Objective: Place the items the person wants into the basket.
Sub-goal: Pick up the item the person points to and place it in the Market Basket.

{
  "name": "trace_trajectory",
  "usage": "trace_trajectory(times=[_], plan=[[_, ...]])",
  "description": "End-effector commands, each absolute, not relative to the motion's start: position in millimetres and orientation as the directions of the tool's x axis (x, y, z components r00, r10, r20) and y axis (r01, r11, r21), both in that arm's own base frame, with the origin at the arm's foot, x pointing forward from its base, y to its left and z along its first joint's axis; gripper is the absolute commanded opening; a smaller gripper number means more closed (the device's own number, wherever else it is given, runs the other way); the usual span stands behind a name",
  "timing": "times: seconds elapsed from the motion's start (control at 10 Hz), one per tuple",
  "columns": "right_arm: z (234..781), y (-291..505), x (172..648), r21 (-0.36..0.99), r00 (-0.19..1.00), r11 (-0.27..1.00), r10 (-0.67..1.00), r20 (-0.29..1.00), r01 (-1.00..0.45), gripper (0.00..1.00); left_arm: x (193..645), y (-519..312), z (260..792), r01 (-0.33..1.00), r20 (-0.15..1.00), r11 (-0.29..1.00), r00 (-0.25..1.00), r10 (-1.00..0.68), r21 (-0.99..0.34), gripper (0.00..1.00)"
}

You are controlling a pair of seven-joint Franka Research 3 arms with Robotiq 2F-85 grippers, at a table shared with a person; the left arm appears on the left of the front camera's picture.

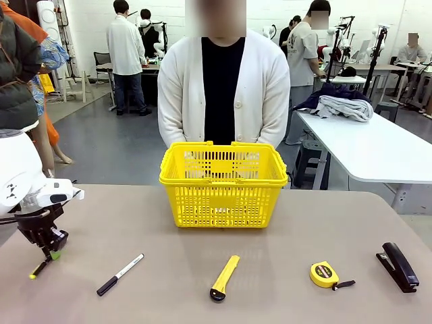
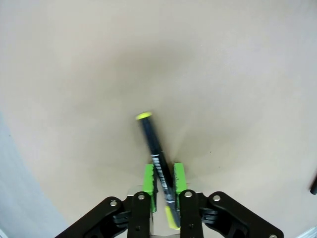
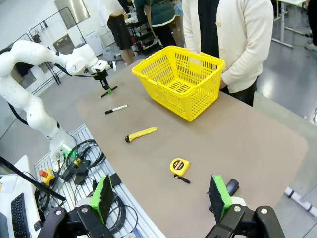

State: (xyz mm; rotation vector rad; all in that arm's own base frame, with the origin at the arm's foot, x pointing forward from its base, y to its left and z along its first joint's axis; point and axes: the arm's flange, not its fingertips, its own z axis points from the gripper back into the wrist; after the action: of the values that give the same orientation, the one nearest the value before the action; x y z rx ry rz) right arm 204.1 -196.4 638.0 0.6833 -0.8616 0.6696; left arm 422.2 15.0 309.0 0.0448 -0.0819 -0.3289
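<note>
At the table's (image 1: 135, 223) left edge, the left pincer (image 2: 164, 171) clamps the thin black pen (image 2: 151, 141) off-centre, so I'd lift slowly lest it swivel; the right pincer (image 3: 161, 191) gapes empty.

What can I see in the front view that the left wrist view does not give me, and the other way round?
The front view adds the yellow basket before the person, and, in a row on the table, the marker, utility knife, tape measure and stapler.
The left wrist view adds the green pads pressing both sides of the pen, and the white print on its barrel.
Both share the left pincer closed on the pen, above the beige table.
</note>
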Motion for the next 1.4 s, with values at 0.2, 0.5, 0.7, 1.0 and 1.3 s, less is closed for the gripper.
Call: trace_trajectory(times=[0.2,0.5,0.7,1.0,1.3], plan=[[639.1,-196.3,204.7,0.253,0.463,0.588,0.238,0.854,-0.769,1.0,413.3,17.0,297.2,0.296,0.039,0.953,0.954,-0.299,0.057,0.0],[639.1,-196.3,204.7,0.253,0.463,0.588,0.238,0.854,-0.769,1.0,416.2,14.9,331.2,0.362,-0.028,0.931,0.932,-0.361,0.045,0.0],[639.1,-196.3,204.7,0.253,0.463,0.588,0.238,0.854,-0.769,1.0,421.7,14.0,410.0,0.426,-0.035,0.902,0.905,-0.424,0.073,0.0],[639.1,-196.3,204.7,0.253,0.463,0.588,0.238,0.854,-0.769,1.0,425.7,15.4,517.7,0.467,0.028,0.883,0.883,-0.468,0.042,0.0],[639.1,-196.3,204.7,0.253,0.463,0.588,0.238,0.854,-0.769,1.0,420.1,16.2,588.7,0.477,0.086,0.879,0.875,-0.477,0.016,0.0]])
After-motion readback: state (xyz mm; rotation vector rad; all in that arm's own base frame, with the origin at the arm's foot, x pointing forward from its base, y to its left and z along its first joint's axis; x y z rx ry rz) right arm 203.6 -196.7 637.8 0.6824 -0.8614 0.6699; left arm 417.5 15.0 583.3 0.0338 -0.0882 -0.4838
